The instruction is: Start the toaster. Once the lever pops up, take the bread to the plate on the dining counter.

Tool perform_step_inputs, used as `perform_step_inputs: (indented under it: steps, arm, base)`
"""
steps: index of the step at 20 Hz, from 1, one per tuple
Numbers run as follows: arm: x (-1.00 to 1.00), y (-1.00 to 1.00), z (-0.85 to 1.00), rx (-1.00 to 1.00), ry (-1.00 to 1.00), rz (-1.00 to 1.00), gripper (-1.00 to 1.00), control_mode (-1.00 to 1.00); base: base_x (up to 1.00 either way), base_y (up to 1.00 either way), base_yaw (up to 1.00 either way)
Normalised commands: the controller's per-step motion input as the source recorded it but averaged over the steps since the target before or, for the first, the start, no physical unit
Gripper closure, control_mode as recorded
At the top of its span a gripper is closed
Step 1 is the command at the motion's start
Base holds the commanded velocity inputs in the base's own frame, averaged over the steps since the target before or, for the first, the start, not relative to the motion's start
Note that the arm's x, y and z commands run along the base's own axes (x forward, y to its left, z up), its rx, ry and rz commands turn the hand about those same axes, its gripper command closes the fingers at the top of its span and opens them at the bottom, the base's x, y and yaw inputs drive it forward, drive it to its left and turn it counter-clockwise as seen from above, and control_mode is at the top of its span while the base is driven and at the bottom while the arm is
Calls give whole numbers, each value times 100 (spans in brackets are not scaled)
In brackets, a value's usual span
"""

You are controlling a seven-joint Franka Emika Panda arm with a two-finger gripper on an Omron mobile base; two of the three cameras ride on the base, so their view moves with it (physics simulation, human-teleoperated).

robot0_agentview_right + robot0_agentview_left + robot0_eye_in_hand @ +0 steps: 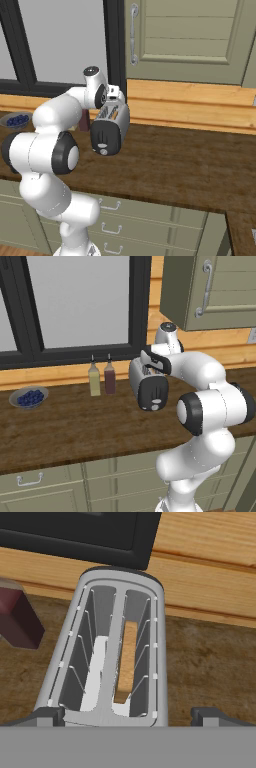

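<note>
You're looking at a glossy white arm (200, 406) built from fat, rounded segments, each one swelling like a bulb. Dark, nearly black rings mark the joints; the biggest shows as a round white cap ringed in black, at about 3 o'clock in the left base view and 9 o'clock in the right. The topmost link ends in a small dark disc. In the hand view, two dark grey fingertips (37, 718) poke up at 6 o'clock; their surface texture is probably smooth, though it's hard to tell.
</note>
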Motion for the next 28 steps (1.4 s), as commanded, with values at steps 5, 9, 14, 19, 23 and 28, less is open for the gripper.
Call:
perform_step_inputs:
  steps: [5,9,14,19,23,28]
  arm:
    - [0,0,0,0,0,0,-100,-100]
    - [0,0,0,0,0,0,-100,-100]
    - [0,0,0,0,0,0,-100,-100]
    - [0,0,0,0,0,0,-100,-100]
    - [0,0,0,0,0,0,-100,-100]
    - [0,0,0,0,0,0,-100,-100]
  base:
    - [0,0,0]
    - [0,0,0]
    - [0,0,0]
    - [0,0,0]
    - [0,0,0]
    - [0,0,0]
